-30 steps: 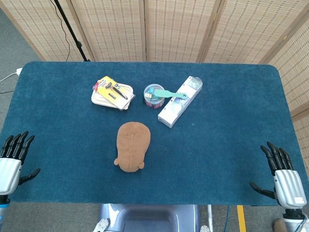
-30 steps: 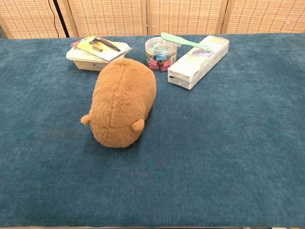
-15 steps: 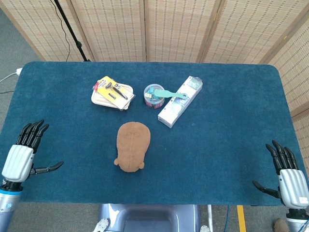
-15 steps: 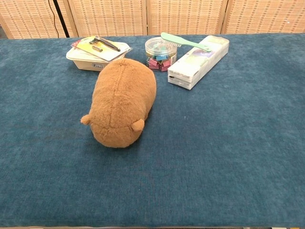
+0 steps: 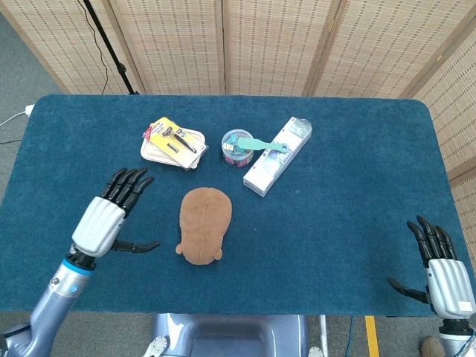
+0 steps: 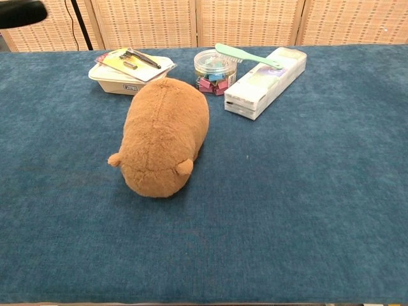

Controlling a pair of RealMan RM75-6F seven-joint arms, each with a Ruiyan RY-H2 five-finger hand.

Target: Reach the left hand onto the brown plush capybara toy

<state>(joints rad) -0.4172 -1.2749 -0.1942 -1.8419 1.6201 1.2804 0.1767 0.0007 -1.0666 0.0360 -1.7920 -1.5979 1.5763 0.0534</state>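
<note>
The brown plush capybara (image 5: pixel 204 224) lies near the middle of the blue table, head toward the front edge; it fills the centre of the chest view as the capybara (image 6: pixel 163 137). My left hand (image 5: pixel 110 215) hovers open to its left, fingers spread and pointing away from me, thumb out toward the toy, a short gap from it. A dark blur at the chest view's top left corner is part of that hand (image 6: pixel 22 11). My right hand (image 5: pixel 441 271) stays open at the table's front right corner, holding nothing.
Behind the toy stand a white box (image 5: pixel 171 148) with a yellow card on top, a clear tub (image 5: pixel 237 147) of small coloured pieces, and a long white package (image 5: pixel 277 155) with a green brush (image 5: pixel 262 145) across it. Folding screens line the back.
My left hand has swung from the table's front left edge up and rightward over the cloth, ending close beside the capybara. The right hand barely moved.
</note>
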